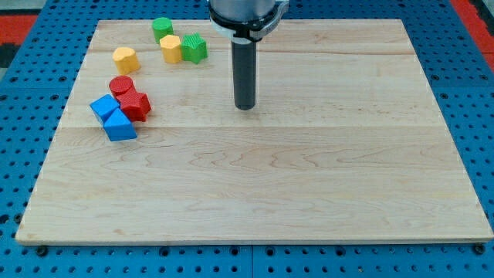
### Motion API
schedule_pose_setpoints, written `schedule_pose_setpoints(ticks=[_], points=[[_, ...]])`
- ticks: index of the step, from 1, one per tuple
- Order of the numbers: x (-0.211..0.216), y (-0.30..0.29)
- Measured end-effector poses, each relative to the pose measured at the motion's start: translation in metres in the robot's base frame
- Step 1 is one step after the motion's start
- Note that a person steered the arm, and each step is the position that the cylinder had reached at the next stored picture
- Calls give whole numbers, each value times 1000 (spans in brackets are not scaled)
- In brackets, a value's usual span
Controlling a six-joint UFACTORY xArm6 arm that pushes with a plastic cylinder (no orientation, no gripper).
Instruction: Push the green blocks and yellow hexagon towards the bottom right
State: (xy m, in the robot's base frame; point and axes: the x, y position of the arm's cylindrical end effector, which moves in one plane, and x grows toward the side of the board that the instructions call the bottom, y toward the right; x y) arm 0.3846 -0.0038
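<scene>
The pale wooden board fills most of the view, lying on a blue perforated table that shows around its edges; the table runs out of the view on every side, and a red strip at the top corners is too cropped to identify. Next in size is the arm's grey housing, cut off by the view's top so only its lower part shows, with the dark rod hanging straight down from it. There is no pincer here, so nothing is grasped; my tip sits on bare wood, touching no block. All 8 blocks cluster toward 10 o'clock from my tip. The lowest are 2 blue blocks pressed together, a blue cube-like block and a blue wedge-like block at its 5 o'clock; their exact shapes are hard to read. Touching them at 3 o'clock is a red star-like block, partly overlapping a red cylinder at its 11 o'clock. At 12 o'clock from the cylinder, apart from it, lies a yellow rounded block, possibly heart-shaped. At 11 o'clock from my tip, the yellow hexagon touches a green star-like block at its 3 o'clock, which hides their shared edge. A second green block, shape unclear, sits just beside the hexagon at 11 o'clock.
</scene>
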Motion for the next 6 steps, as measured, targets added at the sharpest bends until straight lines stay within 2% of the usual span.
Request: schedule_pose_setpoints(ticks=[1,2,3,6], points=[[-105,-20],[-193,-54],[-193,-63],[-187,-203]])
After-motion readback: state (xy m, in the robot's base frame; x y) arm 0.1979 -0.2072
